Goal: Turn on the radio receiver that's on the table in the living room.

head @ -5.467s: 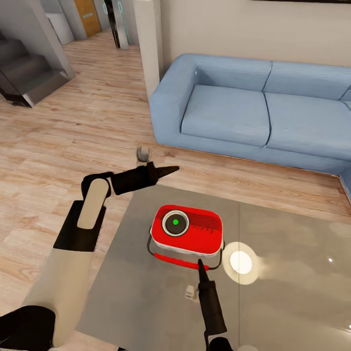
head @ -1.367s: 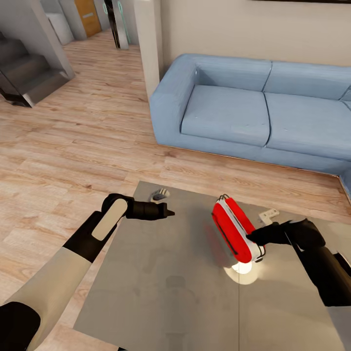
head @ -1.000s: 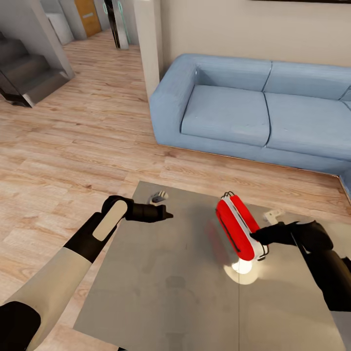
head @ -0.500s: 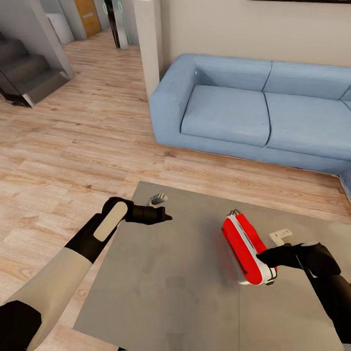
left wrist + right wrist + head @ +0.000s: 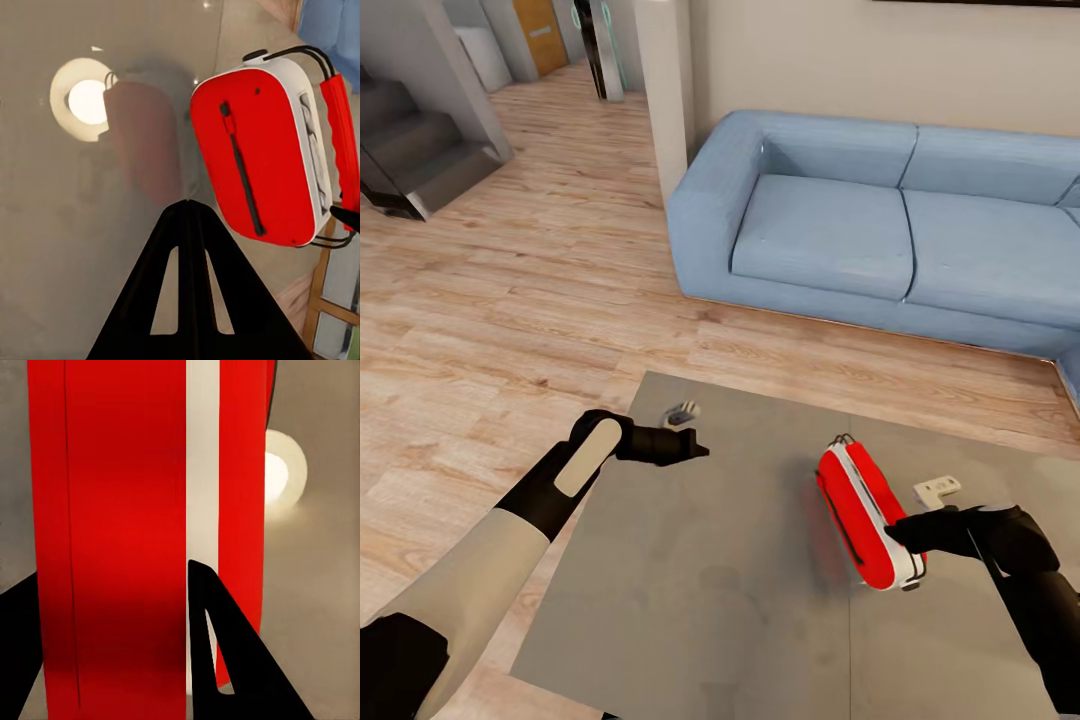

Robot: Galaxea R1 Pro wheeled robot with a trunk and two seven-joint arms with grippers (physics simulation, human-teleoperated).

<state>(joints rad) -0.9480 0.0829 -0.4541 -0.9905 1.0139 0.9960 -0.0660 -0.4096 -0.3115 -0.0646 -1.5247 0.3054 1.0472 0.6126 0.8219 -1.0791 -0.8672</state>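
- The radio receiver (image 5: pixel 866 515) is held on edge above the table's (image 5: pixel 690 600) lower right, pinched by the right end effector (image 5: pixel 905 530).
- The left end effector (image 5: pixel 695 452), pressed together, hovers well apart at centre-left.

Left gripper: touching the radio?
No. The left gripper hovers over the table, well apart from the radio.

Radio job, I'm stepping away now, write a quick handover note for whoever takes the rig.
Right gripper: shut on the radio, which is held up clear of the grey table.
Left gripper: shut, empty, hovering above the table's left part, pointing at the radio.
Done: radio reached and gripped.
Left: whether it is switched on cannot be seen; check, then press the switch.
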